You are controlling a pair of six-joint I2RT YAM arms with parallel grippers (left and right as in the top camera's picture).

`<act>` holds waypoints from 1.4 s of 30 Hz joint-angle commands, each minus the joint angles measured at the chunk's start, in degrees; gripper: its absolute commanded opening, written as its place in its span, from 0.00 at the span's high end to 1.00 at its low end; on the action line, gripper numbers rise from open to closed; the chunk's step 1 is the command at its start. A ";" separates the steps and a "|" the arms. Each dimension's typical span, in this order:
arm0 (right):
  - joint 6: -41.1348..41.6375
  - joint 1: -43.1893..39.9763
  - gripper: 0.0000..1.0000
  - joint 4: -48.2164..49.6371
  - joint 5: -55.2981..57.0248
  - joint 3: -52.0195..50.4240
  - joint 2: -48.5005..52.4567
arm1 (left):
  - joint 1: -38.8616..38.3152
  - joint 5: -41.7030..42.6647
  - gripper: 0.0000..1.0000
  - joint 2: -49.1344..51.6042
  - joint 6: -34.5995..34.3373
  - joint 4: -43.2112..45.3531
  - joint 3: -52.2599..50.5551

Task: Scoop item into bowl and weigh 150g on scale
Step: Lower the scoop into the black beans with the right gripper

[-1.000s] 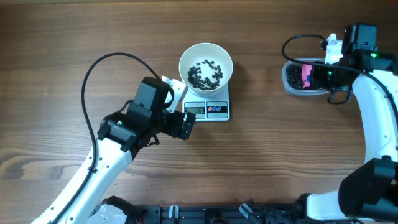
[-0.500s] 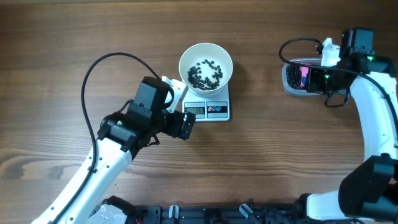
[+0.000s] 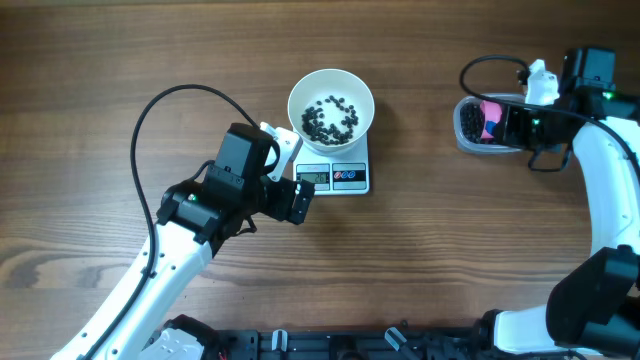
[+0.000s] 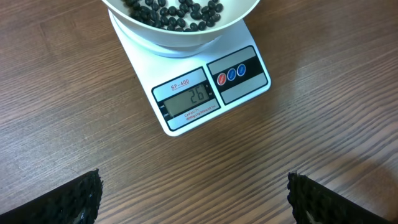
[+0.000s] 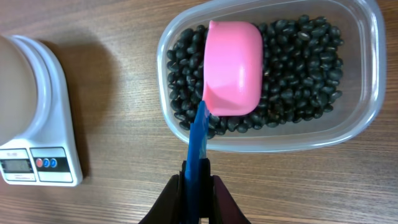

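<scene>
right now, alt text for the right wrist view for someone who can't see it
The right gripper is shut on the blue handle of a pink scoop, whose cup sits over the black beans in a clear plastic tub. At the left edge stands the white scale on the wooden table.

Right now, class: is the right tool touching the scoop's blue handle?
Touching. The right wrist view shows the right tool shut on the blue handle, no gap.
</scene>
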 commanded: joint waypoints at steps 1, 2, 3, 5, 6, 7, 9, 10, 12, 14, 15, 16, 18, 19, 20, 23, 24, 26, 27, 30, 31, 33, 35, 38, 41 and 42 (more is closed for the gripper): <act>-1.60 -1.95 0.96 0.22 -7.30 -0.74 1.14 | -0.22 -0.52 0.00 0.13 -0.17 0.15 1.07; -2.49 -2.43 0.96 0.20 -8.59 -0.79 1.14 | -0.22 -0.52 0.00 0.13 -0.15 0.15 1.07; -3.34 -2.89 0.96 0.13 -9.94 -0.79 1.14 | -0.22 -0.52 0.00 0.13 -0.15 0.15 1.07; -4.20 -3.52 0.96 0.00 -11.69 -0.83 1.14 | -0.22 -0.52 0.00 0.13 -0.17 0.15 1.07; -4.17 -3.89 0.96 0.00 -12.13 -0.85 1.14 | -0.22 -0.52 0.00 0.13 -0.15 0.15 1.07; -4.15 -4.17 0.96 0.02 -12.37 -0.90 1.14 | -0.22 -0.52 0.00 0.13 -0.15 0.15 1.07; -4.17 -4.66 0.96 0.09 -13.05 -1.11 1.14 | -0.22 -0.52 0.00 0.13 -0.17 0.15 1.07; -4.17 -4.94 0.96 0.13 -13.14 -1.33 1.14 | -0.22 -0.52 0.00 0.13 -0.17 0.15 1.07; -4.17 -5.49 0.96 0.17 -13.14 -1.73 1.18 | -0.22 -0.52 0.00 0.13 -0.17 0.15 1.07; -4.11 -5.99 0.96 0.44 -13.18 -2.40 1.18 | -0.22 -0.52 0.00 0.13 -0.15 0.15 1.07; -4.00 -6.29 0.96 0.48 -13.18 -2.78 1.18 | -0.22 -0.52 0.00 0.13 -0.15 0.15 1.07; -4.00 -6.51 0.96 0.74 -13.29 -3.23 1.18 | -0.22 -0.52 0.00 0.13 -0.15 0.15 1.07; -3.98 -7.32 0.96 1.31 -14.82 -4.39 1.18 | -0.22 -0.52 0.00 0.13 -0.15 0.15 1.07; -3.98 -7.82 0.96 1.68 -16.04 -5.01 1.18 | -0.22 -0.52 0.00 0.13 -0.15 0.15 1.07; -3.98 -8.37 0.96 1.79 -17.07 -5.44 1.18 | -0.22 -0.52 0.00 0.13 -0.17 0.15 1.07; -3.98 -10.32 0.95 1.77 -19.69 -5.90 1.18 | -0.22 -0.52 0.00 0.13 -0.15 0.15 1.07; -4.00 -10.80 0.96 1.77 -20.31 -5.90 1.18 | -0.22 -0.52 0.00 0.13 -0.17 0.15 1.07; -3.98 -12.22 0.96 1.77 -22.08 -5.90 1.18 | -0.22 -0.52 0.00 0.13 -0.15 0.15 1.07; -3.96 -12.83 0.96 1.75 -22.84 -5.90 1.18 | -0.22 -0.52 0.00 0.13 -0.15 0.15 1.07; -4.00 -14.25 0.96 1.73 -24.37 -5.95 1.18 | -0.22 -0.52 0.00 0.13 -0.15 0.15 1.07; -3.98 -14.67 0.96 1.70 -24.79 -6.03 1.18 | -0.22 -0.52 0.00 0.13 -0.15 0.15 1.07; -3.98 -15.02 0.96 1.55 -24.98 -6.08 1.18 | -0.22 -0.52 0.00 0.13 -0.17 0.15 1.07; -3.98 -15.08 0.96 1.55 -25.00 -6.08 1.18 | -0.22 -0.52 0.00 0.13 -0.17 0.15 1.07; -2.93 -15.08 0.96 1.77 -25.16 -6.08 1.18 | -0.22 -0.50 0.00 0.13 -0.15 0.15 1.07; -2.03 -15.19 0.96 2.19 -25.59 -6.08 1.18 | -0.26 -0.52 0.00 0.13 -0.17 0.15 1.07; -1.36 -15.21 0.96 2.29 -25.57 -6.08 1.18 | -0.26 -0.52 0.00 0.13 -0.15 0.15 1.07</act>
